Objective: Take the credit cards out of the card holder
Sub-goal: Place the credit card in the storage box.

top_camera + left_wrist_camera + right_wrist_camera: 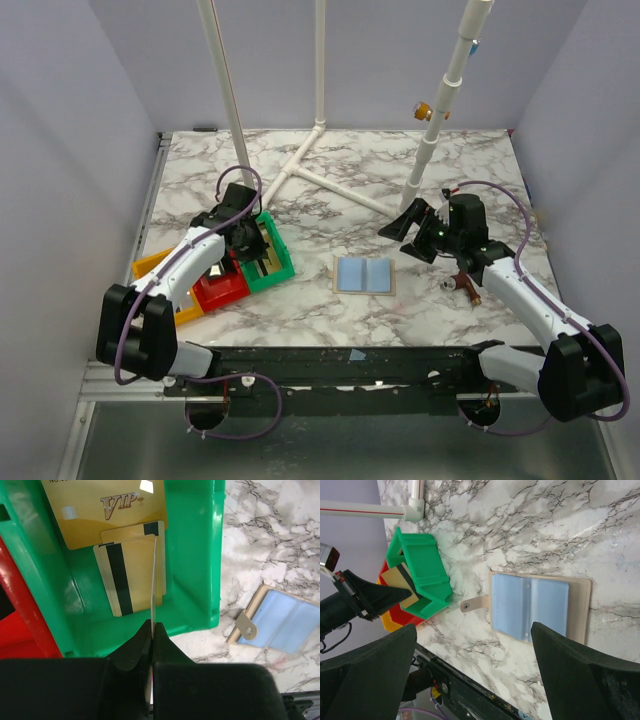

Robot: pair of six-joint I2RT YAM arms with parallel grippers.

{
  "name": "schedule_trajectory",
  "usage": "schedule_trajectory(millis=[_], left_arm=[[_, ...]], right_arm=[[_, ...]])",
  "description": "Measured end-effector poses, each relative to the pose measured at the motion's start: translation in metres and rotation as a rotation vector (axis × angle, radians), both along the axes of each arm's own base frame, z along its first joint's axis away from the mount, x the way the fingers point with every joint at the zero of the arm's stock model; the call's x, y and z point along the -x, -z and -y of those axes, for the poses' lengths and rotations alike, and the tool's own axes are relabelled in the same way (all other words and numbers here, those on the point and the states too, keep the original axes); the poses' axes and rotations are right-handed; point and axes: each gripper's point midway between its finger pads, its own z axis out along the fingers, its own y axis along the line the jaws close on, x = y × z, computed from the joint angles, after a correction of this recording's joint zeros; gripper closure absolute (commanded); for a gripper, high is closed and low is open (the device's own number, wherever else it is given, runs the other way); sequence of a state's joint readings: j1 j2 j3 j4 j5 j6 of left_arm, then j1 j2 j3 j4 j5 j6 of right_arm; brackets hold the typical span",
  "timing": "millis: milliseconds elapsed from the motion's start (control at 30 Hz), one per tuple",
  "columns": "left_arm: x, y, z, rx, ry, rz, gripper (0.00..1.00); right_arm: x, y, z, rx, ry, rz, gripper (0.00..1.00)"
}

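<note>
A thin pale plastic card (pixel 154 580) (light, stiff, slippery) is pinched across its faces by the left fingers (pixel 132 652); the right fingers (pixel 580 675) are spread apart.

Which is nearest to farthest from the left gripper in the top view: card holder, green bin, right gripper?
1. green bin, directly under the left gripper, which pinches a credit card over it.
2. card holder, lying open at table centre, to its right.
3. right gripper, open, beyond the holder on the right side.
</note>
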State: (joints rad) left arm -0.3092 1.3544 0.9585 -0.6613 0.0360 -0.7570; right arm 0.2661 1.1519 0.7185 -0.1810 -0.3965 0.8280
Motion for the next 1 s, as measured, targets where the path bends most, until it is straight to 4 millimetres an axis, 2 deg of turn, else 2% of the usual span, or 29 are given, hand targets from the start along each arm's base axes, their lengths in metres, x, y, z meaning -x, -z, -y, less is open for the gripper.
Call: schedule_trajectory(millis=[133,400,667,833,1000], left_arm=[[-0.008,0.014,0.002,-0.003,-0.016,-0.027,1.0],[-0.028,0.021,0.008,0.002,-0.014,-0.01,1.0],[-0.034,0.031,0.01,-0.003,-0.006,-0.016,1.0],[-0.038,0.031,0.01,-0.002,0.0,-0.001,0.89],[-0.039,0.03,0.01,-0.003,0.004,0.004,0.73]], right_arm=[[0.0,0.0,0.0,0.0,0.0,0.0,0.0],[0.0,0.0,0.0,0.0,0.0,0.001,0.0],[0.0,0.0,0.0,0.0,-0.001,0.0,0.0],[0.0,0.0,0.0,0.0,0.0,0.001,0.0],[0.001,-0.001,0.0,-0.001,0.0,0.003,0.0]])
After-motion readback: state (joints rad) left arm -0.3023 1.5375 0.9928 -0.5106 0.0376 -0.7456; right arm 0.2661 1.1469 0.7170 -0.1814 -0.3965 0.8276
